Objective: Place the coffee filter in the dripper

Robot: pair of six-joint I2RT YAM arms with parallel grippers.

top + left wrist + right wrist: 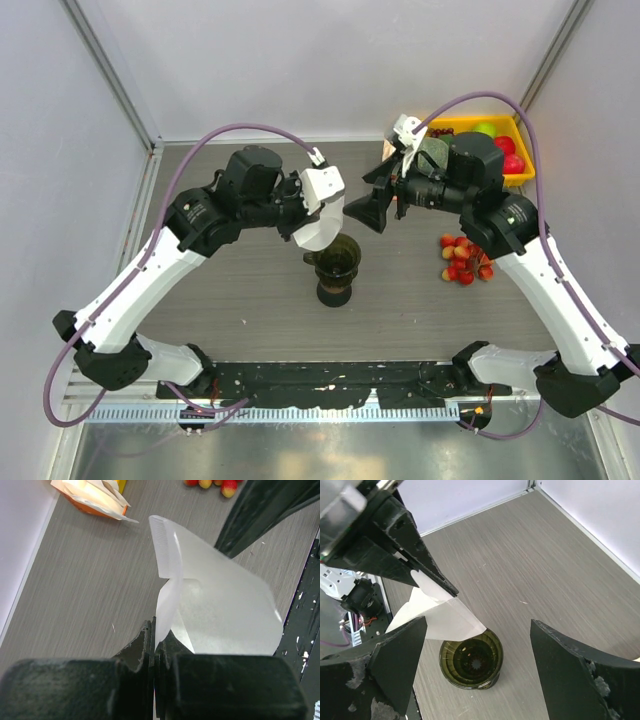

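The coffee filter [326, 228], a thin white paper cone, hangs pinched at one edge in my left gripper [309, 220], which is shut on it just above and left of the dripper. In the left wrist view the filter [220, 605] fans out beyond the closed jaws [155, 641]. The dripper [336, 264], dark olive and funnel-shaped, stands upright on the table. In the right wrist view the filter [440, 617] has its lower corner over the rim of the dripper [471, 657]. My right gripper [374, 211] is open and empty, hovering above and right of the dripper, which shows between its fingers in its own view [477, 630].
A yellow bin [520, 178] with round fruit stands at the back right. A cluster of small red fruit [462, 260] lies right of the dripper. An orange-edged pack of white papers [95, 495] lies at the back. Walls close in on both sides.
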